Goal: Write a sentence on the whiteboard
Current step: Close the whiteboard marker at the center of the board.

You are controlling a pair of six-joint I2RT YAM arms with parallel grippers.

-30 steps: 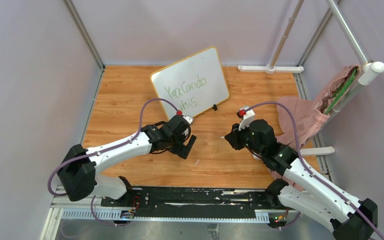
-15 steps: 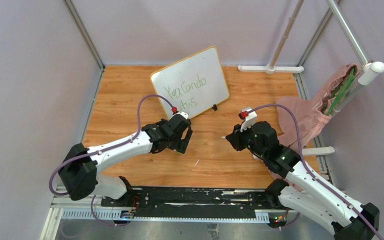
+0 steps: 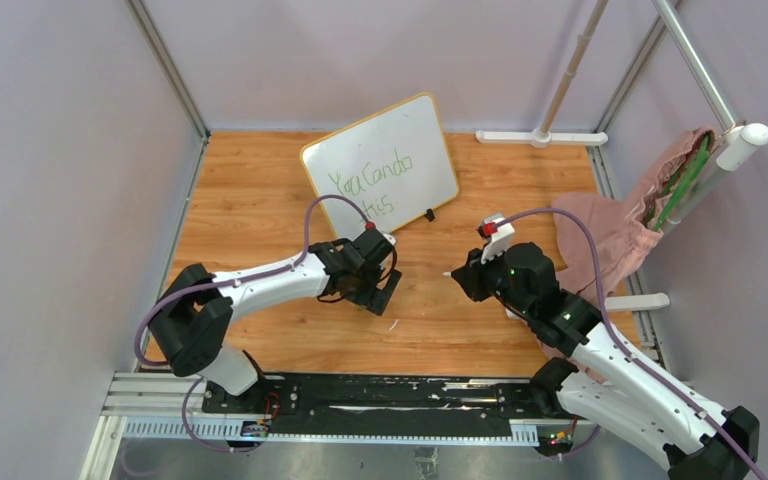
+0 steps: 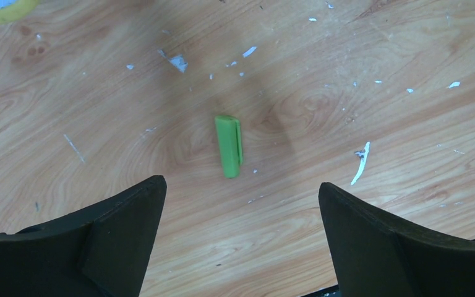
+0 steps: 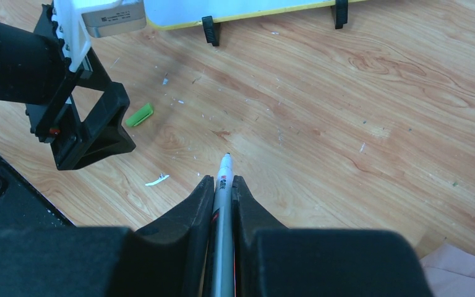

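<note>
— What is under your left pincer [image 4: 241,189]?

— A small green cap [image 4: 229,146], smooth oblong plastic with a clip along one side. It lies flat on the worktop [image 3: 250,200], and my jaws stand wide apart above it, one blunt black wedge on either side, touching nothing. The worktop is pale wood with wavy grain, scattered with white flecks [image 4: 362,162].

— And the right pincer [image 5: 222,185]?

— It is clamped on a marker [image 5: 224,170]: a slim grey-white barrel with red print, its tip poking out past my fingertips and held off the wood.

— Where is the whiteboard [image 3: 380,165]?

— At the far middle of the worktop, propped on two black clip feet. It is glossy white, with rounded corners and a thin yellow-orange rim. The sentence [image 3: 372,175] runs in thin green handwriting over two lines in its lower half. A crumpled pink cloth [image 3: 610,235] lies off to the right.

— What has changed over the last second?

— My left arm has swung: its elbow is now further right, and the pincer sits a little closer to the middle of the worktop, jaws as wide as before. My right arm has barely moved and keeps the same grip. The board has not shifted.
</note>
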